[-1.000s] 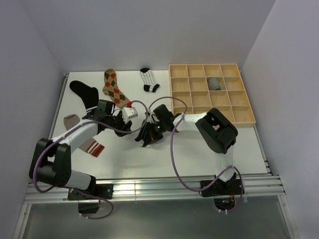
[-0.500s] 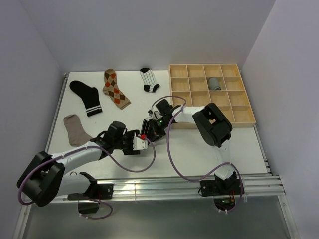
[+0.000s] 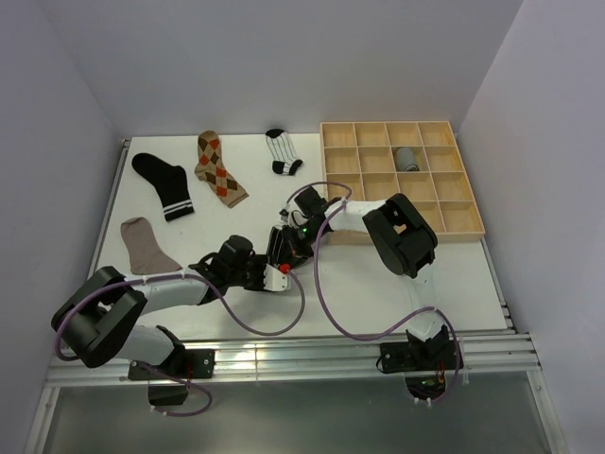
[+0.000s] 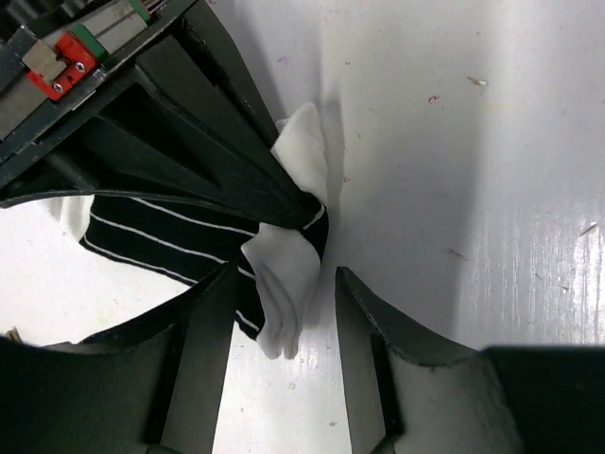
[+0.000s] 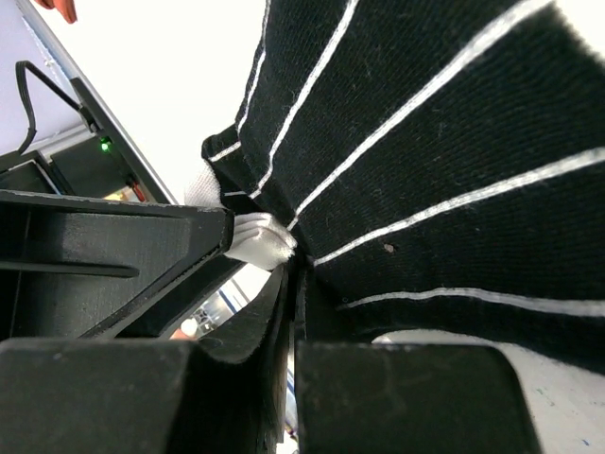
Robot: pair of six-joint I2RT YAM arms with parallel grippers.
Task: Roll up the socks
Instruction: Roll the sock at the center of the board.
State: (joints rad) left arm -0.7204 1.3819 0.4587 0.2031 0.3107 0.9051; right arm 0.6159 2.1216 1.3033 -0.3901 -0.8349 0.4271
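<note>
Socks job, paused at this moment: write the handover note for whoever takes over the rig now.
Right gripper: shut on the black pinstriped sock.
Left gripper: open, straddling that sock's white end, not clamped.
Done: grey sock looks rolled, in the wooden tray, second row from far side, third cell from left.
Left: roll the held sock, then the taupe sock, black banded sock, argyle sock, white striped sock, all lying flat.

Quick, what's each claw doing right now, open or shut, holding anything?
Left gripper: open, its fingers either side of the black-and-white striped sock at its white end.
Right gripper: closed on that sock.
</note>
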